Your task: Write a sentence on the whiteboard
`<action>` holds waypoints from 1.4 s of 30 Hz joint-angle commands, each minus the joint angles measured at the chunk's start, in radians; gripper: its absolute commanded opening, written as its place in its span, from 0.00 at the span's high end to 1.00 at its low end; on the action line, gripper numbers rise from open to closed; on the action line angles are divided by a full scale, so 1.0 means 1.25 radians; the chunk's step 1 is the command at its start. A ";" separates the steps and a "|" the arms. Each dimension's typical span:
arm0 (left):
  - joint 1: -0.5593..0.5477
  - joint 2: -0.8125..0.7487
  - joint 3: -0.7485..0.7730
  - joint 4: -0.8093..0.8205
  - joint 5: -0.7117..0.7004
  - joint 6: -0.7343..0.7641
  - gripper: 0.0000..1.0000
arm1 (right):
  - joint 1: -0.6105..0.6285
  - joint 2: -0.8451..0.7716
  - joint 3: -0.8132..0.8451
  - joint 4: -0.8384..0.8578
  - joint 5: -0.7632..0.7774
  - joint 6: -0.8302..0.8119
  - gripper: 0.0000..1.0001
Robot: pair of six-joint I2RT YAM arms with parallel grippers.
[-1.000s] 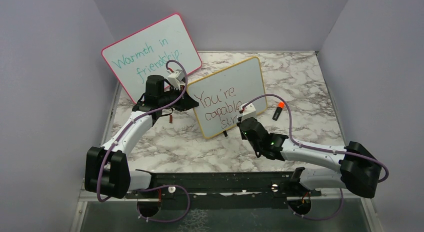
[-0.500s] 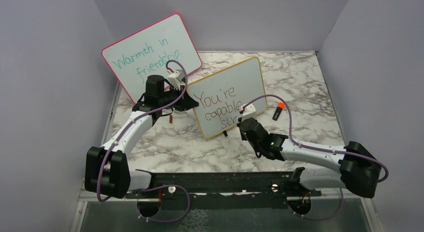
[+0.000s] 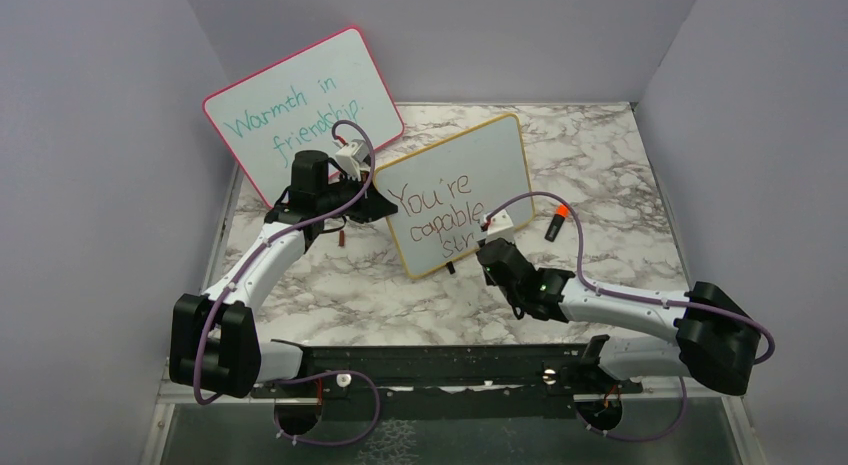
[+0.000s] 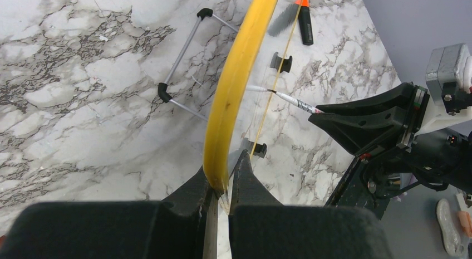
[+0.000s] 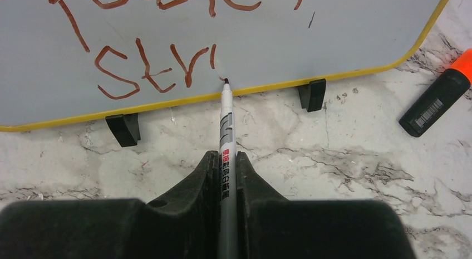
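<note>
On the table (image 3: 620,155) the whiteboard (image 3: 490,160) stands propped on its feet, with the left jaws clamped on its yellow frame. The sentence (image 3: 436,217) has two lines written and a third begun (only "str" plus a stroke), so I judge it unfinished. The right jaws pinch the marker (image 5: 227,120), its tip on the board.

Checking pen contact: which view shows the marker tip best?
Right wrist: the marker tip sits close up at the whiteboard, after "str". Top external loses it at the right gripper; left wrist shows it small, side-on.
</note>
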 commanded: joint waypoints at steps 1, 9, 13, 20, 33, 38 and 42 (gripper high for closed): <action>0.023 0.038 -0.026 -0.108 -0.224 0.132 1.00 | -0.009 0.002 0.000 0.004 0.055 0.018 0.99; 0.023 0.039 -0.026 -0.108 -0.220 0.132 1.00 | -0.026 0.011 0.004 0.056 0.046 -0.004 0.99; 0.023 0.038 -0.026 -0.106 -0.216 0.132 1.00 | -0.027 0.011 0.006 0.074 0.036 -0.019 0.99; 0.023 0.037 -0.027 -0.106 -0.211 0.133 1.00 | -0.028 0.010 0.018 0.098 0.031 -0.041 0.99; 0.023 0.035 -0.026 -0.106 -0.217 0.134 1.00 | -0.028 -0.021 0.021 0.119 -0.007 -0.063 0.99; 0.023 0.035 -0.026 -0.105 -0.221 0.135 1.00 | -0.028 -0.032 0.018 0.123 -0.026 -0.074 0.99; 0.023 0.034 -0.026 -0.106 -0.225 0.135 1.00 | -0.028 -0.028 0.022 0.099 -0.041 -0.069 0.99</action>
